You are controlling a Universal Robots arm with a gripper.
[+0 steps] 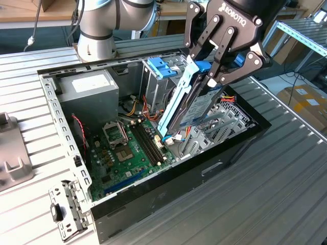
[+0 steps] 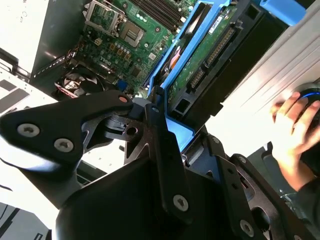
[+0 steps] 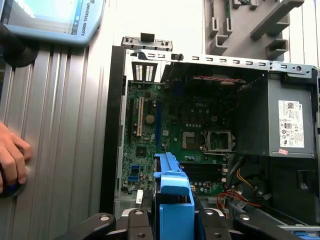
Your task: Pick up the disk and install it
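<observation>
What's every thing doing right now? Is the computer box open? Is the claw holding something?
disk: held, tilted, above the case, not installed yet.
gripper: shut on the disk.
case: lying on its side, open, board showing.
power supply: sitting inside the case.
hand: down on the table, beside the case.

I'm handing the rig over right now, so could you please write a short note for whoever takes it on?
Gripper: shut on the disk.
Disk: tilted, in the air over the open case, its lower end near the motherboard.
Done: pick-up.
Left: disk not yet installed.
Note: a person's hand is near the case.
</observation>
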